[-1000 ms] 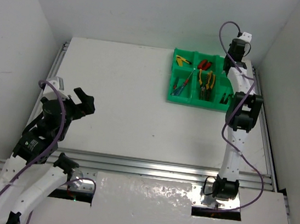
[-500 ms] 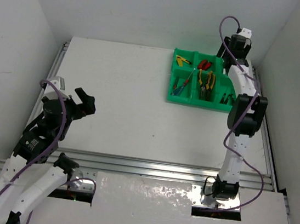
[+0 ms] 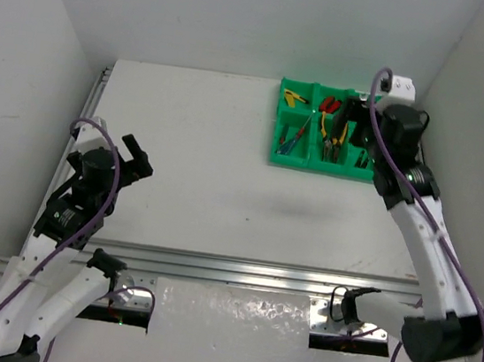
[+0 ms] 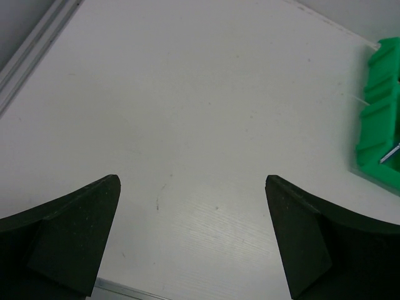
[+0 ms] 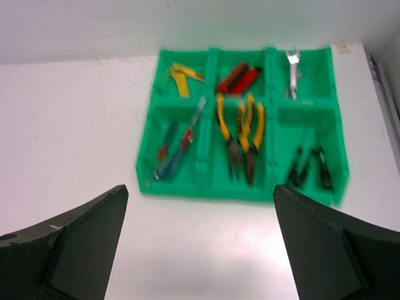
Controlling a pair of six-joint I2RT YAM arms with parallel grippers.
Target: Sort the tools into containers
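White table (image 3: pixel 208 168) bare around green tray (image 5: pixel 244 194). Tools (image 5: pixel 240 134) all inside, sorted by kind. Looks all done. Left gripper (image 4: pixel 190 181), right gripper (image 5: pixel 200 190): wide apart, empty.

Tray (image 5: pixel 209 187) far right on the table (image 3: pixel 199 166) — pliers (image 5: pixel 240 140) in its near-middle compartment, wrench (image 5: pixel 292 72) far-right.

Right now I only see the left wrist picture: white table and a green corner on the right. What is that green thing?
Observer: A green tray with six compartments, each with something in it.
Operator: Such as?
Observer: Yellow-handled pliers fill the middle near compartment; a silver wrench lies in the far right one.
Operator: Is the other arm holding anything?
Observer: No; the right gripper hangs open and empty, facing the tray.
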